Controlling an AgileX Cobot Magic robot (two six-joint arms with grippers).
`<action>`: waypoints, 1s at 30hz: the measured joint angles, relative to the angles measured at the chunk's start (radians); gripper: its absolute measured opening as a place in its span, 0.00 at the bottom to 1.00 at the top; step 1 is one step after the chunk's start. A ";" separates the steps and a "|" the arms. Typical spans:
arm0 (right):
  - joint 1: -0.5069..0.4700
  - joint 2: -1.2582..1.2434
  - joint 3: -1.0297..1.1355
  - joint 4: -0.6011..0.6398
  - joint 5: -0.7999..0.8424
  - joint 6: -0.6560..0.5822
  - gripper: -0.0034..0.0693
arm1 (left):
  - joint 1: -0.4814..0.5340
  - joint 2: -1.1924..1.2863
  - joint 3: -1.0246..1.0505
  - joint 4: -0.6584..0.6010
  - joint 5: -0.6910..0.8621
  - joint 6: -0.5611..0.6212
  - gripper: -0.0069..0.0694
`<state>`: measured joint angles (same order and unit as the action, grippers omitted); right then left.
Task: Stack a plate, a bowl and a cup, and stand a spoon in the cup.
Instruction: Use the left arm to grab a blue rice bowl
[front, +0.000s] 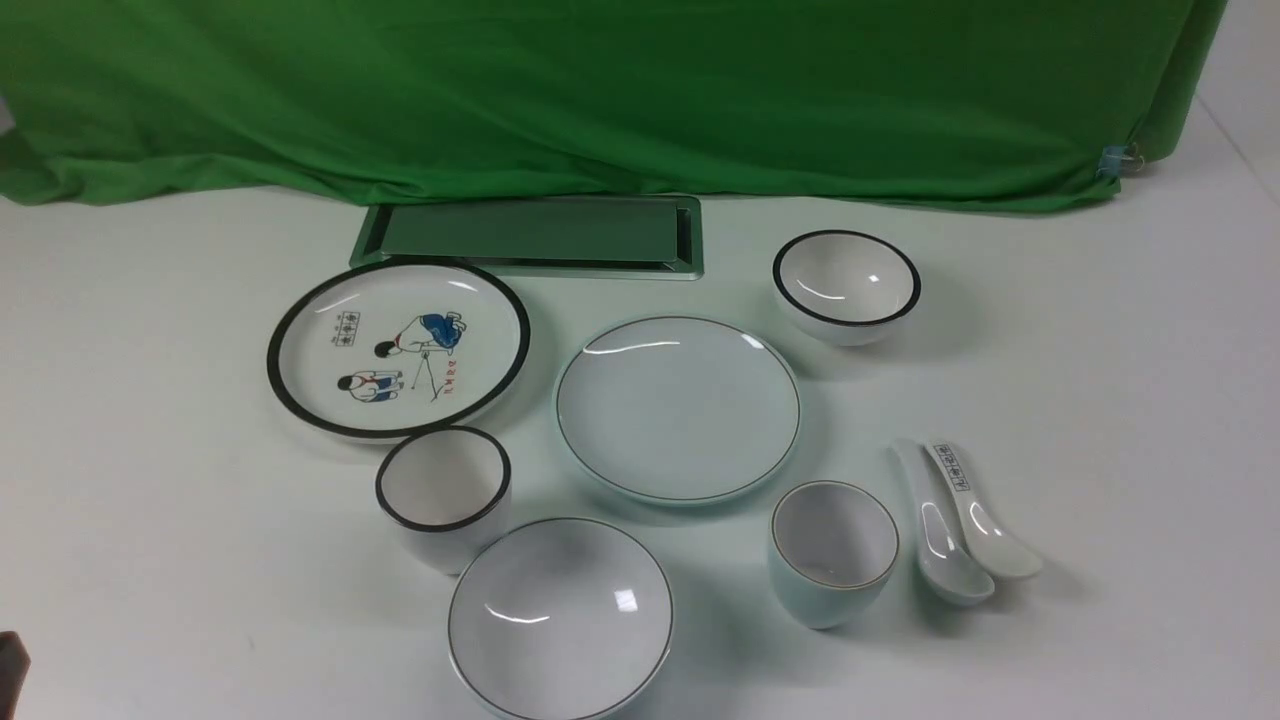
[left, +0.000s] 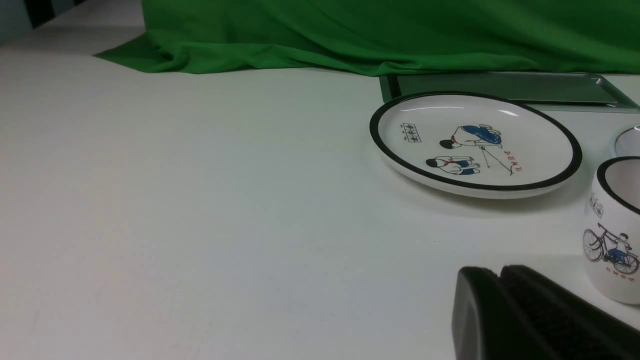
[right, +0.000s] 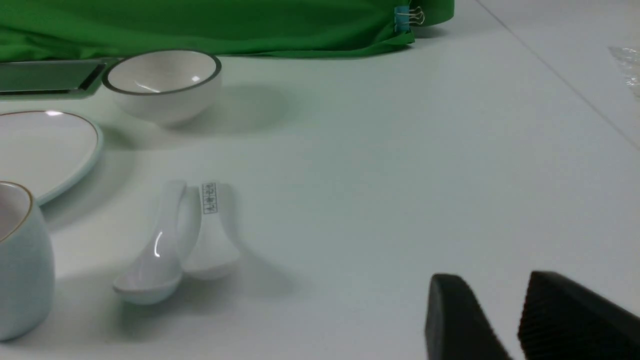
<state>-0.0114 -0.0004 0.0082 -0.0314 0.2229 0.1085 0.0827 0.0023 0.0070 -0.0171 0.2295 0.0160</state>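
The plain pale plate (front: 678, 408) lies in the middle of the table. In front of it and to the left sits the wide pale bowl (front: 560, 618), and the pale blue cup (front: 832, 552) stands upright to the right of that bowl. The plain spoon (front: 940, 530) lies right of the cup, touching a second spoon. In the right wrist view the spoon (right: 155, 250) lies well away from my right gripper (right: 492, 280), which is open with nothing between its fingers. My left gripper (left: 500, 272) is shut and empty, well above bare table and away from the black-rimmed cup (left: 617, 235).
A cartoon plate (front: 398, 348) with a thick black rim lies at the back left, with the black-rimmed cup (front: 443, 495) in front of it. A black-rimmed bowl (front: 846, 285) stands at the back right. A marked spoon (front: 985, 515) lies beside the plain one. A metal tray (front: 530, 235) and a green cloth (front: 600, 90) line the back.
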 joint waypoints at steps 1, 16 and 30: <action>0.000 0.000 0.000 0.000 0.000 0.000 0.38 | 0.000 0.000 0.000 0.000 0.000 0.000 0.08; 0.000 0.000 0.000 0.005 -0.006 0.128 0.38 | 0.000 0.000 0.000 -0.019 -0.029 -0.016 0.08; 0.000 0.000 0.000 0.172 -0.044 0.906 0.38 | 0.000 0.000 0.000 -0.617 -0.280 -0.500 0.08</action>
<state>-0.0114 -0.0004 0.0082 0.1402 0.1792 1.0141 0.0827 0.0023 0.0070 -0.6344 -0.0502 -0.4845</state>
